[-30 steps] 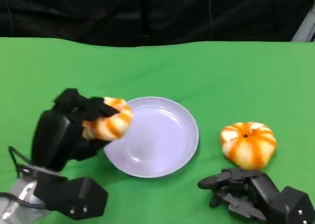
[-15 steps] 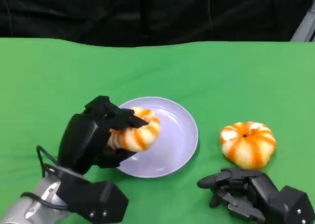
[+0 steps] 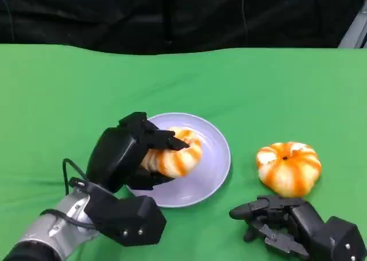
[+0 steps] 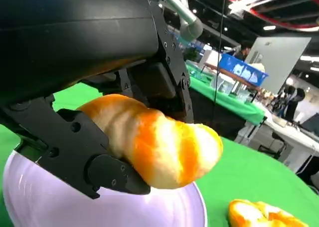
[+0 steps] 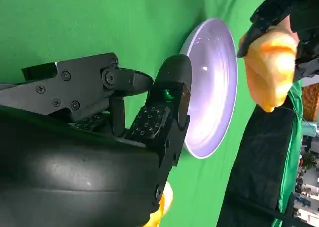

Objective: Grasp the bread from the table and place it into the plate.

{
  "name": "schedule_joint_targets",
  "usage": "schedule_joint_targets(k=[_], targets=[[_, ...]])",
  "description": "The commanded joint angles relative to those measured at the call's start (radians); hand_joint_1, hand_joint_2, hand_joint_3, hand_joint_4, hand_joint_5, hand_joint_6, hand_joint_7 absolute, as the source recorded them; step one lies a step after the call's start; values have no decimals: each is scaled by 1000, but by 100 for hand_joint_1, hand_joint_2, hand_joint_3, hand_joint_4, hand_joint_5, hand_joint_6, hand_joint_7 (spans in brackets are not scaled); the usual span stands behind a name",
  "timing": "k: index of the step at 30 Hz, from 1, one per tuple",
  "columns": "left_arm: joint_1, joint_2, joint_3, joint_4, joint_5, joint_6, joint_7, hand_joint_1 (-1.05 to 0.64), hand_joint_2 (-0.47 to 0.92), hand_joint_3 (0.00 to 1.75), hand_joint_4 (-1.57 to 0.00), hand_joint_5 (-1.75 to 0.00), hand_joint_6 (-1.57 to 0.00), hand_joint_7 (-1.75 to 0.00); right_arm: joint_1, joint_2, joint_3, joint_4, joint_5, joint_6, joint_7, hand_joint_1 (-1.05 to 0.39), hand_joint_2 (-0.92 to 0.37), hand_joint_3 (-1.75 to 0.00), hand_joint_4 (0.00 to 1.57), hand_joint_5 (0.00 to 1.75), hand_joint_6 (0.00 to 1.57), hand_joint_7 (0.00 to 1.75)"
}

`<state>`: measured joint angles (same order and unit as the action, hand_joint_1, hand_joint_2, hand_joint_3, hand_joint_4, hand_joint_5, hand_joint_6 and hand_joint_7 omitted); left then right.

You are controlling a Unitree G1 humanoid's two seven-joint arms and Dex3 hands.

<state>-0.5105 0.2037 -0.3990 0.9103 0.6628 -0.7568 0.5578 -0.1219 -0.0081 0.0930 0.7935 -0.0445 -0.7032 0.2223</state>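
- Orange-striped bread (image 3: 175, 156) sits clamped in the left hand (image 3: 123, 155), over the lavender plate (image 3: 215, 158) at frame centre.
- Placing step; next: lower, release.
- Right hand (image 3: 275, 218) rests empty, fingers apart, lower right.

Even, bright overhead light; soft glare on the plate (image 3: 212, 158) toward 3 o'clock; wrist views blur up close.

You see a left hand (image 3: 129, 152) with a rounded matte-black shell and blocky fingers, on a silver forearm with a looping black cable. Your right hand (image 3: 275, 218) is black too, with visible screws and grid-textured fingertip pads (image 5: 152, 121).
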Motion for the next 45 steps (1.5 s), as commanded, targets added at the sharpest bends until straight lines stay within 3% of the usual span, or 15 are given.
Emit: schedule_joint_targets(k=[1,2,3,4,6,7,13,21,37,40,45], targets=[[-35,9,-1,33,-12,23,-54,-11,91,11,-78,-116,-117,-18,12,-7,-2,5,2,19,5,-6,-92,-39,79,123,110,34],[-40,12,-1,38,-12,22,-60,-12,92,10,-78,-115,-117,-17,12,-7,-2,7,2,15,6,-6,-92,-39,79,123,110,34],[-44,14,-1,41,-12,22,-65,-22,92,6,-86,-66,-108,-8,12,-7,-2,9,2,11,6,-5,-92,-39,79,122,110,34],[-49,18,-3,43,-7,24,-66,-29,92,5,-93,-37,-104,-4,12,-6,-2,8,1,12,5,-5,-92,-39,79,122,110,34],[-54,23,-5,41,0,29,-66,-44,92,8,-93,-9,-91,-1,12,-6,-2,9,0,14,3,-5,-92,-39,79,122,110,34],[-54,26,-3,34,-3,34,-75,-48,92,10,-90,-4,-87,0,10,-5,-2,9,0,17,1,-5,-92,-39,79,122,110,34],[-56,41,7,0,-17,56,-125,-75,92,25,-72,0,-63,0,7,-2,-3,9,2,27,2,-5,-92,-39,80,122,111,34],[-68,68,14,-40,-35,86,-230,-96,92,46,-51,0,-46,0,4,-3,-1,11,-3,28,-2,-4,-92,-38,80,123,111,34],[-66,75,16,-60,-42,94,-262,-99,92,49,-49,0,-45,0,4,-2,-1,13,-3,24,-2,-4,-92,-38,80,124,111,34],[-21,102,39,-162,-98,77,-344,-104,92,73,-36,0,-32,0,8,1,-1,10,-3,26,-6,-4,-92,-39,79,123,112,34],[30,95,87,-194,-201,47,-406,-105,92,78,-34,0,-25,0,11,-1,2,7,-4,27,-3,-4,-92,-40,79,122,111,33]])
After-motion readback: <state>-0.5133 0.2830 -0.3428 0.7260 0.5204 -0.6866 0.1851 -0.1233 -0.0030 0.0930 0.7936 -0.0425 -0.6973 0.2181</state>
